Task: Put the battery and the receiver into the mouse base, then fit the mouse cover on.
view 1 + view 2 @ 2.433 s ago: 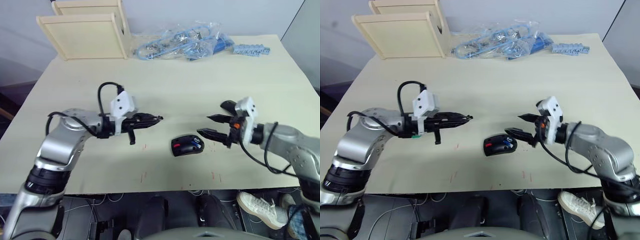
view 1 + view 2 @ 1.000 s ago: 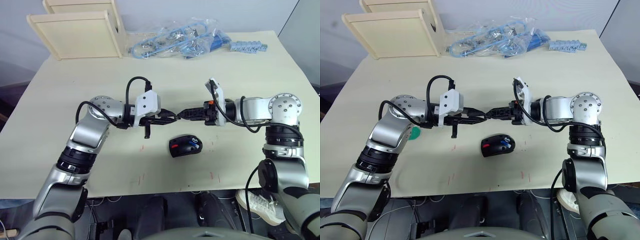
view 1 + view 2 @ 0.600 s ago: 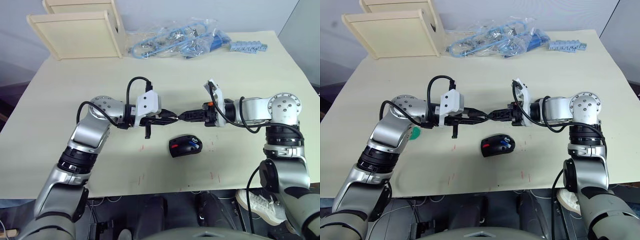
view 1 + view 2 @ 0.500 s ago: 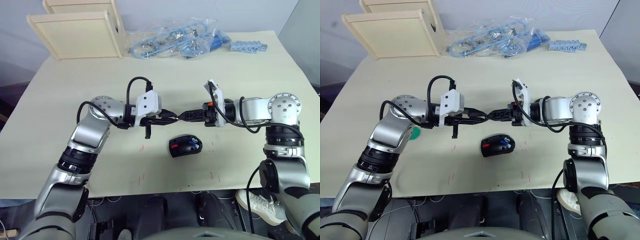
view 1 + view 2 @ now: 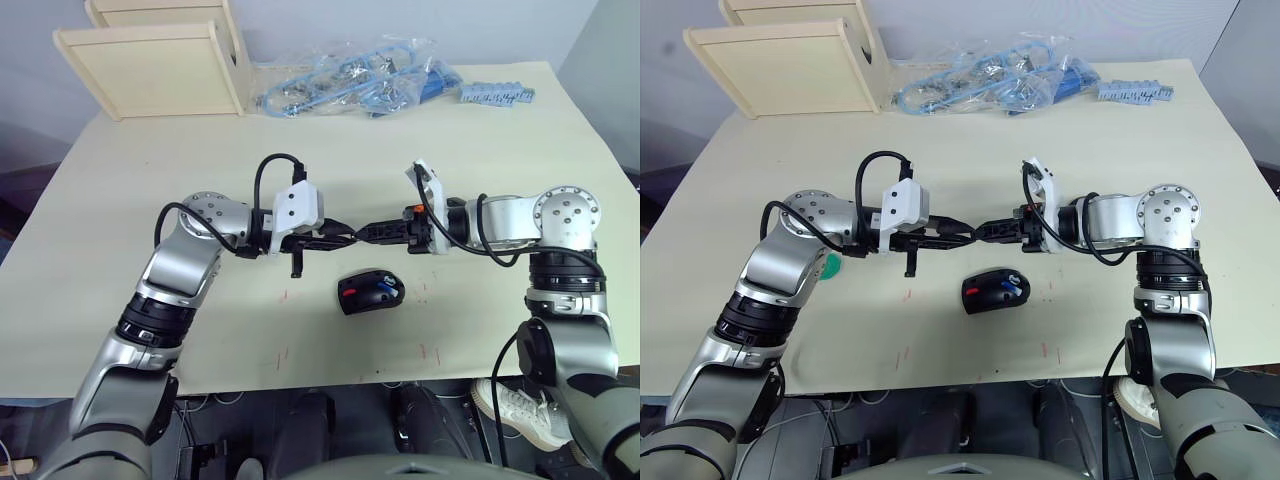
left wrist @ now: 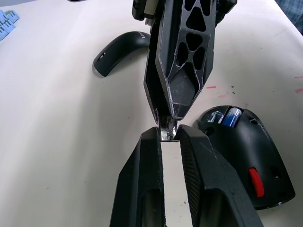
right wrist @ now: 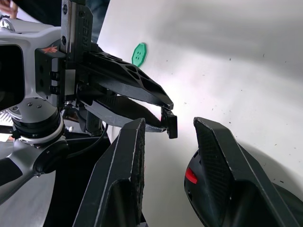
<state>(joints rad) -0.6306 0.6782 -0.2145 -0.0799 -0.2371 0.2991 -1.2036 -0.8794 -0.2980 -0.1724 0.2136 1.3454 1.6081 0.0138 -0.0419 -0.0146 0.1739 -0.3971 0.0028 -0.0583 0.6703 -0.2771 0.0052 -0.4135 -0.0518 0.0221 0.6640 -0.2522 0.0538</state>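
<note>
- The table (image 5: 500, 150) is pale and bears everything here.
- Two pale wooden frames (image 5: 150, 70) stand at its far left corner, well apart from the work.
- A clear plastic bag (image 5: 350, 80) of blue parts lies along the far edge, with a strip of blue pieces (image 5: 497, 95) beside it to the right.
- The left gripper (image 5: 348, 237) reaches in from the left above the table, its fingers pinched on the receiver.
- The right gripper (image 5: 368, 232) meets it tip to tip; its fingers are part open on either side of the receiver, not touching it.
- The mouse base (image 5: 372, 292) sits on the table just below and nearer than the meeting tips, nothing covering it.
- The mouse cover (image 6: 118, 47) lies on the table beyond the right gripper, apart from the base.
- A green disc (image 5: 830, 265) lies by the left arm's elbow.
- The battery (image 6: 232, 115) is seated in the base's open slot.
- The receiver (image 7: 171, 126) is held in the air at the left fingertips.
</note>
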